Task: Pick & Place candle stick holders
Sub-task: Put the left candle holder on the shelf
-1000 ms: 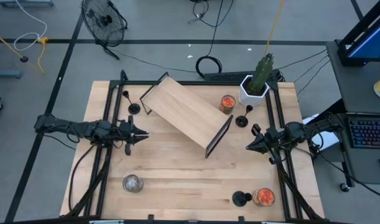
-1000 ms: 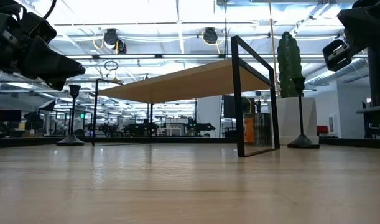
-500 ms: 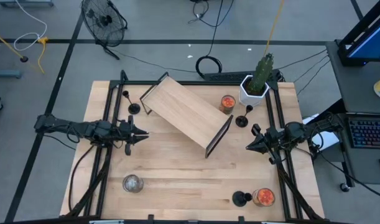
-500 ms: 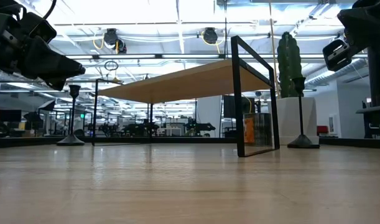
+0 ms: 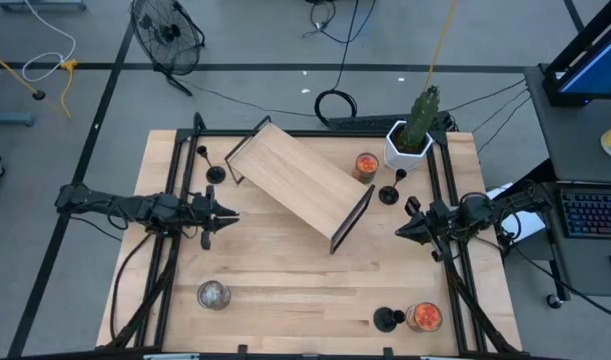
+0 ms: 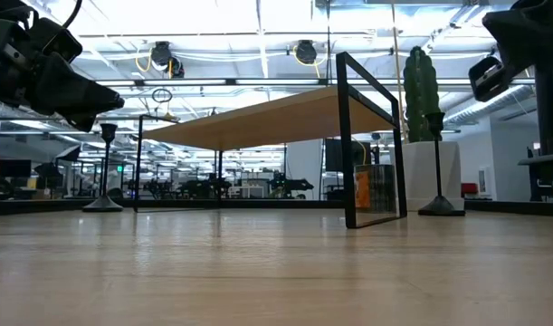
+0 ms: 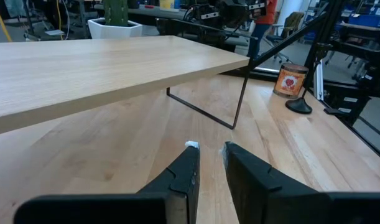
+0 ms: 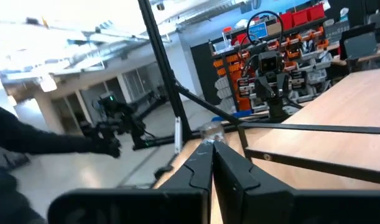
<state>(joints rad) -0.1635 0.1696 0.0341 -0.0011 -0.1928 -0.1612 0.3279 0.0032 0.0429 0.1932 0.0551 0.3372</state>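
**On the table: both arms idle, nothing gripped**

Mid-table, the wooden shelf sits angled on its black frame. Left gripper hovers just off the shelf's left end, fingers a narrow gap apart, empty. Right gripper hovers near the right edge, fingers pressed together, empty. Potted cactus at the back right. Three candle stick holders, all upright: one back left by the shelf, one in front of the cactus, one front right just beside an orange jar.
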